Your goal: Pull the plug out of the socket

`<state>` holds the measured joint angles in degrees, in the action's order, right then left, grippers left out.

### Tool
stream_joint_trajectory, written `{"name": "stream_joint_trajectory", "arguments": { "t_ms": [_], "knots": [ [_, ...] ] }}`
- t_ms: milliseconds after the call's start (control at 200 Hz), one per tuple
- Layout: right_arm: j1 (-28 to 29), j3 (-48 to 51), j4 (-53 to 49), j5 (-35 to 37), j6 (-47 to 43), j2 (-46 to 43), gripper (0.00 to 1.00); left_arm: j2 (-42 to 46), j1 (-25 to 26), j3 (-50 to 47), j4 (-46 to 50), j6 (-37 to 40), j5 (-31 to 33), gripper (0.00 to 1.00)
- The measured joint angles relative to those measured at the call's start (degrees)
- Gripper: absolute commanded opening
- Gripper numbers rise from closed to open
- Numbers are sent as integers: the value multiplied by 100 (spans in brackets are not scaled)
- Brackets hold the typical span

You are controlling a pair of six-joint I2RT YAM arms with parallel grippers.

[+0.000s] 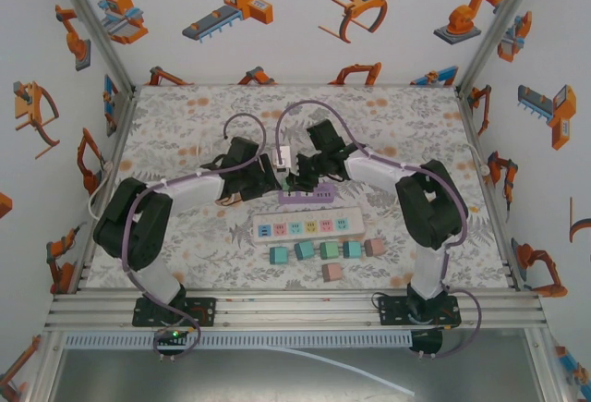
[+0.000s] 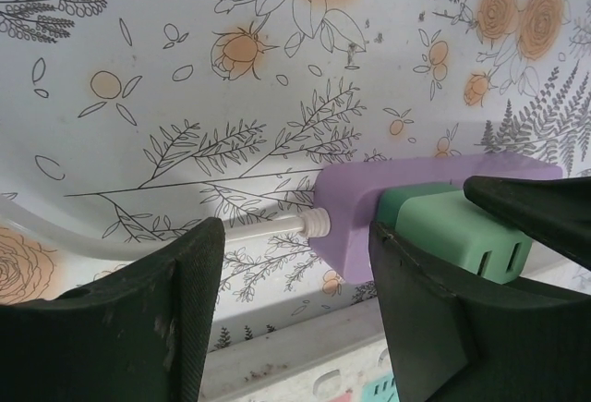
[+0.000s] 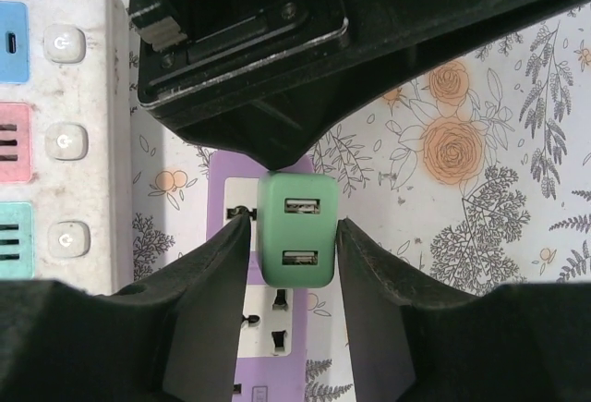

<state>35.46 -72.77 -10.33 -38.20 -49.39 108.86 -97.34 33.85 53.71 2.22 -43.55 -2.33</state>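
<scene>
Mid-worktop (image 1: 185, 120), the purple power strip (image 1: 319, 197) is lying flat, with the green plug (image 3: 295, 240) sitting in a socket at its cable end. The right gripper (image 3: 293, 226) is closing around the plug, fingers at both flanks; two USB ports are facing the wrist camera. The left gripper (image 2: 295, 229) is standing partly open, holding nothing: one finger is sitting at the strip beside the plug, the other is hanging over the white cable (image 2: 268, 226). The white power strip (image 3: 55, 143) is lying just beside, toward the near edge, its round buttons (image 3: 63, 140) showing power symbols. Loose plugs (image 1: 328, 250) are sitting in a row nearer that edge.
</scene>
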Motion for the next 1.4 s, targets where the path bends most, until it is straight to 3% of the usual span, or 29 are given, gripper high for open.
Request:
{"name": "stream_joint_trajectory", "arguments": {
  "t_ms": [591,1402],
  "knots": [
    [15,-275,-570,4,-315,44,27,-341,284,640,693,133,590,61],
    [-20,-299,-592,-105,-293,42,24,-313,337,603,667,28,732,60]
  ]
}}
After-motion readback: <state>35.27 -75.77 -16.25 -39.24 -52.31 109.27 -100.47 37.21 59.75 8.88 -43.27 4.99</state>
